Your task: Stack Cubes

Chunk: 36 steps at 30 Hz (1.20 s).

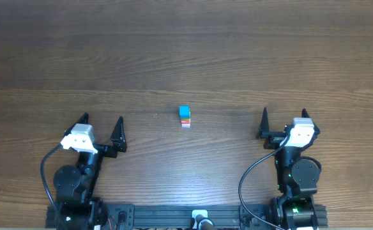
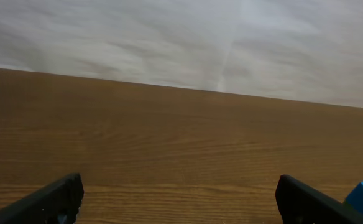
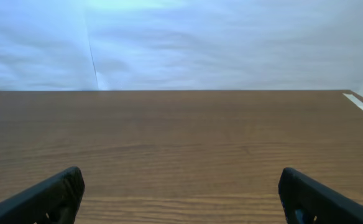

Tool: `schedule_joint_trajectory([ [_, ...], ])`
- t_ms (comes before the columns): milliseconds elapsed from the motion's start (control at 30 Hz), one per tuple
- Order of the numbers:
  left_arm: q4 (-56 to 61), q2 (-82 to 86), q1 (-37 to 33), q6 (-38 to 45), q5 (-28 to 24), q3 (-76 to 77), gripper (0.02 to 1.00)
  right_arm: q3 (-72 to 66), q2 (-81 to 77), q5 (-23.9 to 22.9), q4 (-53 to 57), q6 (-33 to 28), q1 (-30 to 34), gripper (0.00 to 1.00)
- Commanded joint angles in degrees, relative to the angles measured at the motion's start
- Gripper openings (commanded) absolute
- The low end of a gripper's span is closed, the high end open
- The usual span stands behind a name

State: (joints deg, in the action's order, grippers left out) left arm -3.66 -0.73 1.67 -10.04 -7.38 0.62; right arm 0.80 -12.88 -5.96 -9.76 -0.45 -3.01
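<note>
One stack of cubes [image 1: 185, 117] stood on the table [image 1: 186, 51], its long axis vertical. It stood upright with no lean that could be seen. The blue cube [image 1: 184, 112] was on top, an orange cube [image 1: 185, 120] was under it, and a pale and red band showed at the foot. That made at least four layers as far as could be told, though the lowest was too small to be sure of.

The stack stood about level with the fingertips of both grippers and in the gap between the two arms, apart from each. It lay to the outer side of the left gripper's [image 1: 101, 121] inner finger. In the left wrist view, a corner of the blue cube showed just past that finger [image 2: 306, 202].

There were two grippers with two fingers each. The left gripper's fingers were spread wide with nothing between them but bare wood. The right gripper [image 1: 284, 119] was likewise spread wide and held nothing, its fingers [image 3: 51, 199] pointing up the table toward a pale backdrop [image 3: 231, 43].
</note>
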Motion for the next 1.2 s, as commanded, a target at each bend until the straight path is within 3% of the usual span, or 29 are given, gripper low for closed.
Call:
schedule_joint_trajectory([
  [33, -0.02, 0.39, -0.35, 0.63, -0.72, -0.31, 0.998, -0.5, 0.63, -0.15, 1.57, -2.01, 0.37, 0.989],
  [433, -0.02, 0.39, -0.35, 0.63, -0.72, -0.31, 0.998, -0.5, 12.98, -3.15, 13.2, -1.99, 2.05, 0.991],
  [1200, -0.02, 0.39, -0.35, 0.63, -0.72, -0.31, 0.998, -0.5, 12.09, -3.1, 13.05, -1.97, 1.84, 0.991],
])
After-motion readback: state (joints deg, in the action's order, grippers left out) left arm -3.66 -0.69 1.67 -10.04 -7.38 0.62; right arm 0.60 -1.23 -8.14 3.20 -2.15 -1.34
